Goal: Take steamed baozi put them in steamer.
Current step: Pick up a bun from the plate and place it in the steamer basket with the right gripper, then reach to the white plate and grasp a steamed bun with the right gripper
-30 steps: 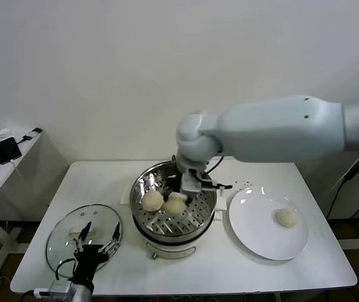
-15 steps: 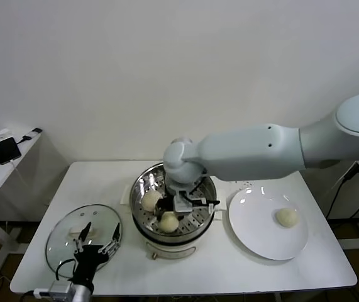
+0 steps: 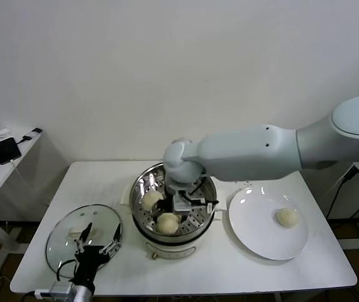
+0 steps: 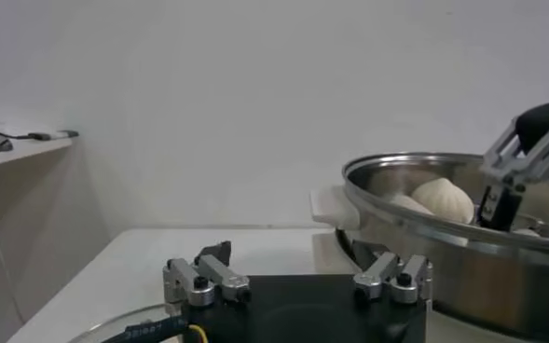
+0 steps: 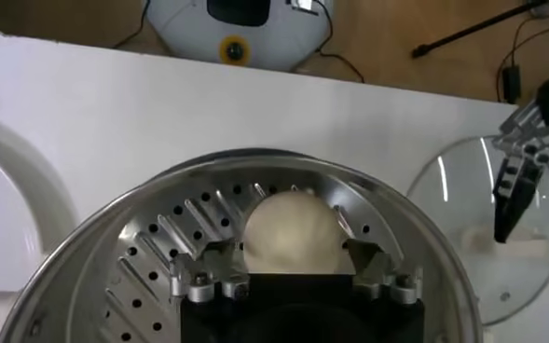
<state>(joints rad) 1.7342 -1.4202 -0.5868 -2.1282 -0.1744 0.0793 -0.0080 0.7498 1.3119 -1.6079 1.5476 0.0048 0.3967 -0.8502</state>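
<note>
The steamer [image 3: 143,221] stands mid-table. Two baozi show in it in the head view: one at the left [image 3: 152,199] and one at the front [image 3: 168,222]. My right gripper [image 3: 188,204] is down inside the steamer, its fingers open on both sides of the front baozi [image 5: 291,233], which rests on the perforated tray [image 5: 153,252]. One more baozi [image 3: 286,217] lies on the white plate [image 3: 254,236]. My left gripper [image 3: 97,241] is open and empty above the glass lid [image 3: 63,234]. The left wrist view shows the steamer rim [image 4: 414,216] and a baozi [image 4: 446,198] inside.
The glass lid with a white handle lies at the front left of the table and also shows in the right wrist view [image 5: 460,200]. The plate is right of the steamer. A side table with a phone [image 3: 7,150] stands far left.
My right gripper has carried a baozi from above the steamer's middle down to the front of the tray. Over the last half second it has barely moved. The left arm stays still.
</note>
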